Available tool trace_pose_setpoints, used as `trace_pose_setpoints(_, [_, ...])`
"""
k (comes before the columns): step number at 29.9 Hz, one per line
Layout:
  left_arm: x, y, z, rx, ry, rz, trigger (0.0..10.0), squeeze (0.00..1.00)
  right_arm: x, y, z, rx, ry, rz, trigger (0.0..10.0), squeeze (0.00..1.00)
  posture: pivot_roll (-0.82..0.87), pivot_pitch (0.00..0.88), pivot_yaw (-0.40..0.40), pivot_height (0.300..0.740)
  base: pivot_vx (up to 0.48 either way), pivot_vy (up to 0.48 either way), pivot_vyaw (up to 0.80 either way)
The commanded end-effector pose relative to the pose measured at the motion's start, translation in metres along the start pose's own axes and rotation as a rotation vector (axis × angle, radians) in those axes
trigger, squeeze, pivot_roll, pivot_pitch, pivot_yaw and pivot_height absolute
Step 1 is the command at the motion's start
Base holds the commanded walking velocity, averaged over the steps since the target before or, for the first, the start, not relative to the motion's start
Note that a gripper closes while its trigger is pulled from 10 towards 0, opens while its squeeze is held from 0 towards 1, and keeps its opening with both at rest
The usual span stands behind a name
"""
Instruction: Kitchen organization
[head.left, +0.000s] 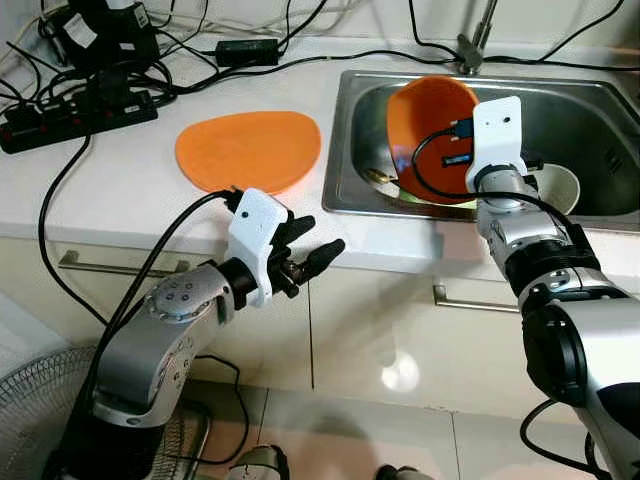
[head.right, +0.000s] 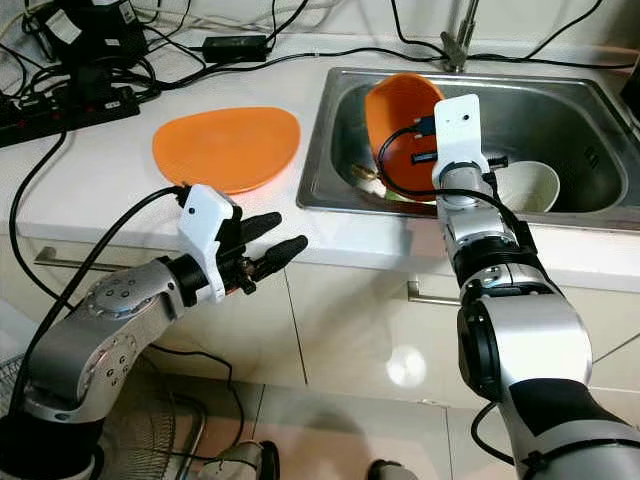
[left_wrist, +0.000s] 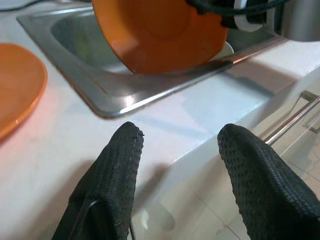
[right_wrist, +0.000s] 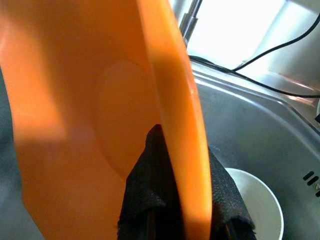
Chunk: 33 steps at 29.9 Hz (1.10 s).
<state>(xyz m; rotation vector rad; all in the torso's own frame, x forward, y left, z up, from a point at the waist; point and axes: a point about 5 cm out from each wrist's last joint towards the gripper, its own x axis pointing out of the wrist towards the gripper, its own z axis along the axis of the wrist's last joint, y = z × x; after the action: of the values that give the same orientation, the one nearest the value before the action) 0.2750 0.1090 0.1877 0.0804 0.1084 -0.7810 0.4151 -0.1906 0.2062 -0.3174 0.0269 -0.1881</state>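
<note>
Holding a round orange plastic plate (head.left: 430, 135) up on its edge over the shiny steel sink (head.left: 352, 150), near the sink's left side. Right gripper (right_wrist: 182, 210) pinched tight on the plate's rim, one black finger on each face. Left gripper (head.left: 312, 252) waiting off the front edge of the white worktop (head.left: 120, 190), fingers spread wide, nothing in them. Second flat orange plate (head.left: 248, 150) lying on the worktop, just left of the sink. White bowl (head.left: 560, 185) down inside the sink, at the right.

Probably best: lift slowly, keep the grip tight, clear the sink's rim, then lay it on the other plate.
</note>
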Motion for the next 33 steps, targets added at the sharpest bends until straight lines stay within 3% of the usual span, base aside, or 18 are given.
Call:
trace_pose_setpoints(1, [-0.003,-0.003,0.003,-0.003,-0.008,-0.002,10.0,0.00,0.004,-0.004,0.024,0.030,-0.070,-0.023,10.0,0.00,0.25,0.158,0.038,0.740,0.000,0.000,0.00])
trace_pose_setpoints(33, [-0.005,-0.015,-0.004,-0.064,-0.007,0.009,10.0,0.00,0.006,-0.009,0.040,0.025,-0.109,-0.044,10.0,0.00,0.22,0.182,0.020,0.740,0.000,0.000,0.00])
